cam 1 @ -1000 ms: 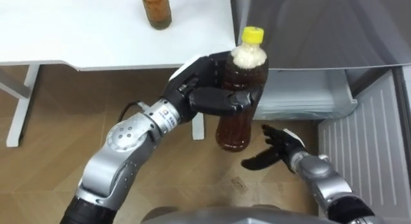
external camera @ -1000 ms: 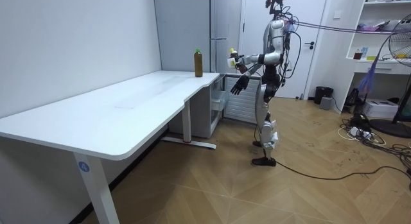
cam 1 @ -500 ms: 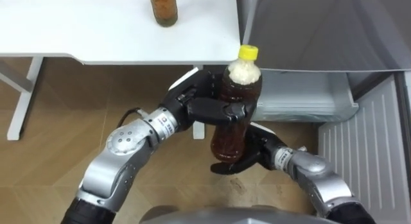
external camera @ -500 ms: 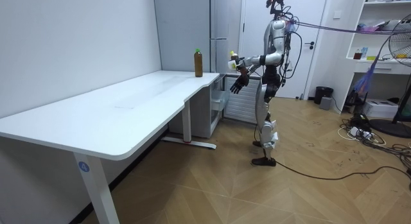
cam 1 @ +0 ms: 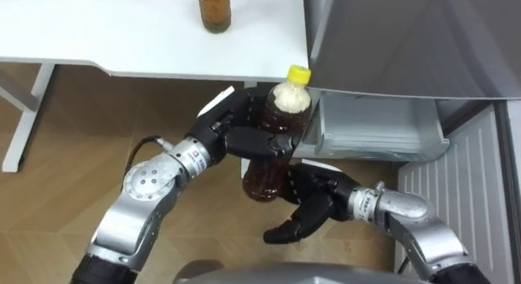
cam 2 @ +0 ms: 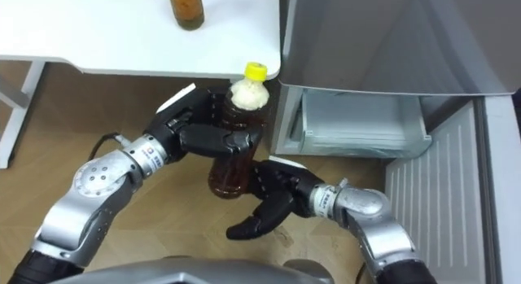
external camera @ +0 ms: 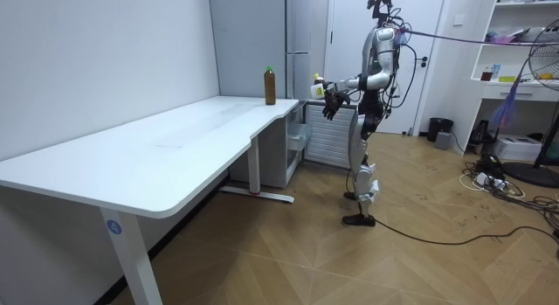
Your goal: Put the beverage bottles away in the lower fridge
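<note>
Before open lower fridge (cam 1: 376,131) | left hand (cam 1: 244,142) wrapped round tea bottle (cam 1: 262,176), kept near upright for loading | right hand (cam 1: 313,204) spread loosely beneath, empty, likely ready to support.

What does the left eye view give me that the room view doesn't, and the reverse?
Left eye view: the left hand curled round the bottle at its middle, the right hand open beneath its base, and a pale drawer just beyond. Room view: the robot standing upright at the desk's far end, facing the fridge, with a fan at the room view's right. Both: the yellow-capped bottle held up and a second bottle on the desk.
</note>
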Robot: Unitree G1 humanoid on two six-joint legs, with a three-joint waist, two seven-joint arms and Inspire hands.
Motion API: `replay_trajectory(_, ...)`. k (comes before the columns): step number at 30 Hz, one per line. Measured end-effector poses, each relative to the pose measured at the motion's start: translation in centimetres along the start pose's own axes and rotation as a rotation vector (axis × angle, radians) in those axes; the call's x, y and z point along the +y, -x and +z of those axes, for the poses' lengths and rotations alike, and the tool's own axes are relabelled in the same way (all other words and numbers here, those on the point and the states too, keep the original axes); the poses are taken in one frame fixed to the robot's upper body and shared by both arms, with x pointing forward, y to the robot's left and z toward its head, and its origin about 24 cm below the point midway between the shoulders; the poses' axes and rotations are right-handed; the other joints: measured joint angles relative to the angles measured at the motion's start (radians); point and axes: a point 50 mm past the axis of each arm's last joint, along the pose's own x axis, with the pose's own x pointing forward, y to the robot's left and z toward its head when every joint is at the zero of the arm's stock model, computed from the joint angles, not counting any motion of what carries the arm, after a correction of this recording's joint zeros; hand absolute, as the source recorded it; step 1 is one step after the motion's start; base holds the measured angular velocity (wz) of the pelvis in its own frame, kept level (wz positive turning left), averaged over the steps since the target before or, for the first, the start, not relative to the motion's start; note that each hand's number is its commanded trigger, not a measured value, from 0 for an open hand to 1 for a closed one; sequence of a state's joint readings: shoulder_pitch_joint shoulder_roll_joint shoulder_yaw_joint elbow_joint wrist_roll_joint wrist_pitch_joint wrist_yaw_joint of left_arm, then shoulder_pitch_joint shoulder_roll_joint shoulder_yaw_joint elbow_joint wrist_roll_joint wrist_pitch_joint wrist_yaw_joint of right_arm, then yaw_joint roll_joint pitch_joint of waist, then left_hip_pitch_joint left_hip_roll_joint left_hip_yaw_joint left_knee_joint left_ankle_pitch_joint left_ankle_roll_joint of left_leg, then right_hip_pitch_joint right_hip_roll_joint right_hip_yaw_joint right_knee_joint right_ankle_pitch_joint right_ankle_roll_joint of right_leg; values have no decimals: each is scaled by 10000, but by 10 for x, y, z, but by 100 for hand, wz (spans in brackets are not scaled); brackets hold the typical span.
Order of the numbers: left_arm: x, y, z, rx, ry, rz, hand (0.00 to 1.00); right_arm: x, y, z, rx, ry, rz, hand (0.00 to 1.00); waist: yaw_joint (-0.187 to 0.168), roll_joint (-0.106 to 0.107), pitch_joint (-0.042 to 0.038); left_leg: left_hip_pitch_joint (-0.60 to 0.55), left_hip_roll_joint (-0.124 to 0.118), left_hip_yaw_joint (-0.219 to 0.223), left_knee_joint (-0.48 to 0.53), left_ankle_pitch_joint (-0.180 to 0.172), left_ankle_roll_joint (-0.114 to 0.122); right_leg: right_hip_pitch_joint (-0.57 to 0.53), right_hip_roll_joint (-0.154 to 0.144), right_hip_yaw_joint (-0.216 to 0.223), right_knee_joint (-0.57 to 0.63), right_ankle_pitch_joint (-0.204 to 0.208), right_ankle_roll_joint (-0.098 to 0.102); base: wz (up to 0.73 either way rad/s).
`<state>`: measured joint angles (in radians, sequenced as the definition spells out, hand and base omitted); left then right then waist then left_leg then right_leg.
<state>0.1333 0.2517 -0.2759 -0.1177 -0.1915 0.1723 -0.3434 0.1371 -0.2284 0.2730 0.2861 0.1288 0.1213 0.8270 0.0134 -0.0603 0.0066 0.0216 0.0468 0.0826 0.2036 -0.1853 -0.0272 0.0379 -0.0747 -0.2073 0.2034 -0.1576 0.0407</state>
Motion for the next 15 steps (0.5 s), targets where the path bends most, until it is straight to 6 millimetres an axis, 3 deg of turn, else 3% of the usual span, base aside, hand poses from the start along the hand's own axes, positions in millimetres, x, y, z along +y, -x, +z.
replay_trajectory(8, 2, 0, 3, -347, -452, 366, 100, 0, 3, 1, -238, -223, 415, 0, 94, -34, 182, -9, 1, -5, -13, -1, -1, 37, -1, -3, -5, 0, 0, 0)
replay_trajectory(15, -2, 0, 1, -238, -602, 440, 100, 0, 3, -1, -197, -336, 457, 0, 155, -75, 176, -104, -7, -29, -46, 0, 0, -75, -15, -73, -10, -2, 3, 1)
